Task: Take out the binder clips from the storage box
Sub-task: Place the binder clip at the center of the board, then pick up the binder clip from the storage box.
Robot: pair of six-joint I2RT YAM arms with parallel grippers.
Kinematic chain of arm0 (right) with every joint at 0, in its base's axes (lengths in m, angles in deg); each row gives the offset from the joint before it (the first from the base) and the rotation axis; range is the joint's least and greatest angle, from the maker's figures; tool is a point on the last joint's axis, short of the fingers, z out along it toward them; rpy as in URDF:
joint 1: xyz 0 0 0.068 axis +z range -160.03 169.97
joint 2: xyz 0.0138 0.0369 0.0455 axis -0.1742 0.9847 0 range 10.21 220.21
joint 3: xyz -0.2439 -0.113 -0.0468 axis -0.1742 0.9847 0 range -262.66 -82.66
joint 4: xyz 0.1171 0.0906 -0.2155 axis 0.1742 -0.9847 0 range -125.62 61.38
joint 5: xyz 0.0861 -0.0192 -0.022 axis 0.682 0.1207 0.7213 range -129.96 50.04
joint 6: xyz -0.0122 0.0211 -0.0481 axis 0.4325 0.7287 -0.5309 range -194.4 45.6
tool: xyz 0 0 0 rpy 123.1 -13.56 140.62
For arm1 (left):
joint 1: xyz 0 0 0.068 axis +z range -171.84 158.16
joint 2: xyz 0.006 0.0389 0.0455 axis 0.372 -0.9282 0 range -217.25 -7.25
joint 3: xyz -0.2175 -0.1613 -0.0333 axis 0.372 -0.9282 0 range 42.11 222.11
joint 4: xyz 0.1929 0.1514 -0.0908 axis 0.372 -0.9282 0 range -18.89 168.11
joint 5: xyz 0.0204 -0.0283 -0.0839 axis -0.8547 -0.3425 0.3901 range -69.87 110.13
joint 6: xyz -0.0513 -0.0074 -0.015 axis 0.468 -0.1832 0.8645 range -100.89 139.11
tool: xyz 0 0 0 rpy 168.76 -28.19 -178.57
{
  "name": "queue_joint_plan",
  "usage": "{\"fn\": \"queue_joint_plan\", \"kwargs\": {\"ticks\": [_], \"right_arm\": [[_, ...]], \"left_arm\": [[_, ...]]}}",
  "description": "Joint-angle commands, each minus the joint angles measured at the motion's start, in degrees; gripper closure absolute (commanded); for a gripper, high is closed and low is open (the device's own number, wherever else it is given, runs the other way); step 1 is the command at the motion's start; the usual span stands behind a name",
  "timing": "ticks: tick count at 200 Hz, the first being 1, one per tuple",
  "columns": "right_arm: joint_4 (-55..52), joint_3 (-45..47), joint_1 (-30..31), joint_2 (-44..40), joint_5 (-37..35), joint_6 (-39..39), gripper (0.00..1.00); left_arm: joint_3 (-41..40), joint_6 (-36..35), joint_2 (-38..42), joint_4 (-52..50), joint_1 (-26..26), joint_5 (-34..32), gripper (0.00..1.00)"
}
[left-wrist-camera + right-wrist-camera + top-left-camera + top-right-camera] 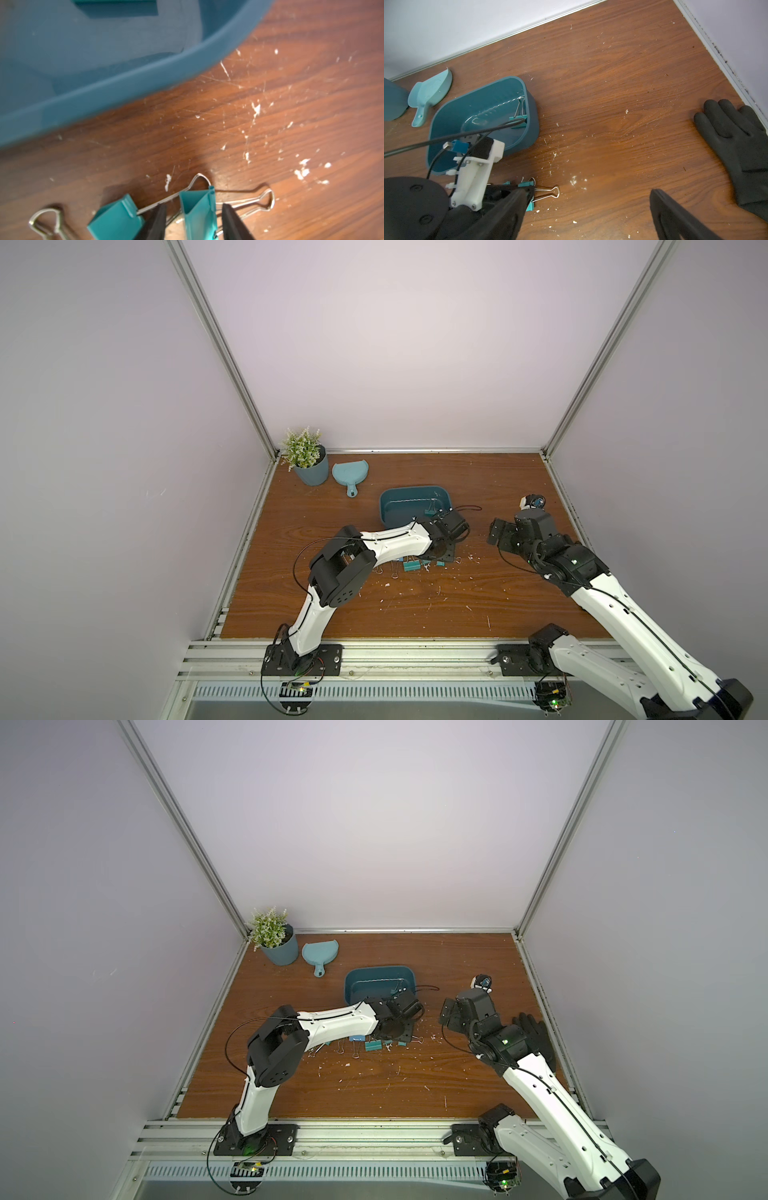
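Evidently the table (270, 104) just outside the storage box (124, 83) is being used as the drop-off spot. The box rim is seen just beyond the tips of the left gripper (193, 205), and the removed clips are gathered there, presumably so that each trip from the box is kept short.

The left gripper's jaws are parted, though not widely. A teal binder clip (197, 212) stands on the table between its fingers (158, 220) and is not pinched. A gap is visible on at least one side, so the clip is judged to be set down rather than held. A second clip (116, 220) lies just beside one finger, and more binder clips (409, 566) are seen under the wrist in a top view.

A last clip (518, 118) is left inside the box, at its right end, so the task is judged nearly done.

The right gripper (590, 192) is held well apart from the box. Its jaws are spread wide, with nothing between them and nothing touched. A black glove (737, 145) lies on the table beside it.
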Motion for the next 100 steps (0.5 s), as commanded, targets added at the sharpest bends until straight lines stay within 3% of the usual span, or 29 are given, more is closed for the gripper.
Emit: {"fn": "queue_joint_plan", "kwargs": {"ticks": [1, 71, 87, 91, 100], "right_arm": [[1.47, -1.63, -0.09, 2.04, 1.05, 0.02, 0.01], [8.54, -6.43, 0.02, 13.34, 6.96, -1.94, 0.01], [10.0, -8.95, 0.43, 17.98, 9.35, -3.31, 0.01], [10.22, -9.76, 0.75, 19.22, 9.69, -3.64, 0.01], [10.36, -11.7, 1.47, 22.32, 9.98, -4.33, 0.01]], "left_arm": [[-0.4, 0.3, 2.68, -0.06, 0.49, -1.01, 0.4], [-2.34, 0.27, 16.69, -0.24, 11.07, -2.74, 0.21], [-5.49, -0.14, 19.79, -0.24, 14.26, -3.02, 0.1], [-5.9, -0.32, 20.54, -0.27, 15.07, -3.18, 0.03], [-6.93, -0.73, 22.08, -0.3, 16.92, -3.39, 0.0]]}}
